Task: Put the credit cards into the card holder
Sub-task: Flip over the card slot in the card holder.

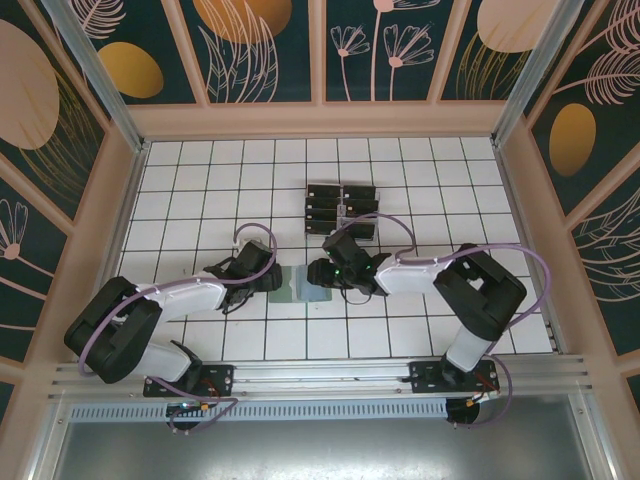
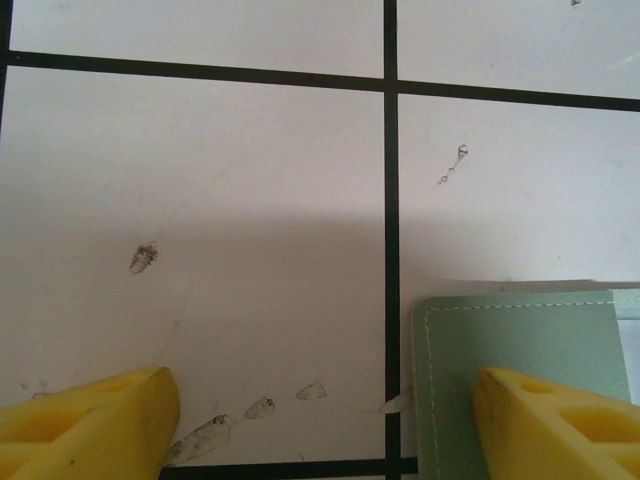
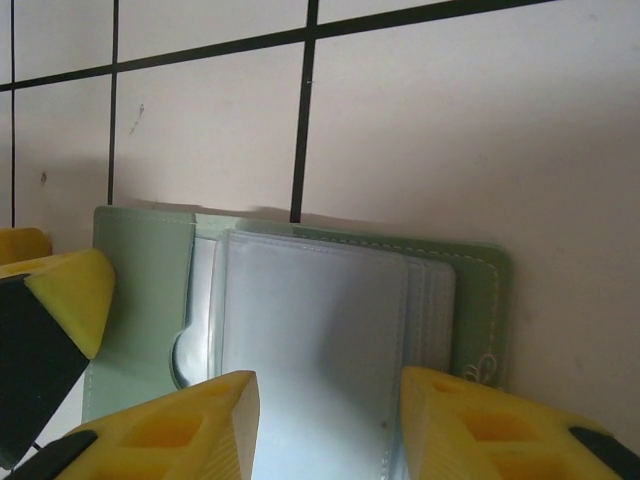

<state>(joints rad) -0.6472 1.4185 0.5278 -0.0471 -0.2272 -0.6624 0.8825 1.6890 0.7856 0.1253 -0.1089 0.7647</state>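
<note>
Green card holder (image 3: pixel 140 300) lies open under our right gripper's (image 3: pixel 325 392) parted jaws; our left gripper (image 2: pixel 322 392) is spread astride its corner.

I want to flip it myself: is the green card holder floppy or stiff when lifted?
Probably bendy: the card holder lies opened flat, thin clear sleeves fanned. Likely light, being so thin. Might slide on the smooth tiles.

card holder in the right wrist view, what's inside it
Inside the open card holder lie clear plastic sleeves, no black card visible in them. Their near end is hidden behind the right gripper.
</note>
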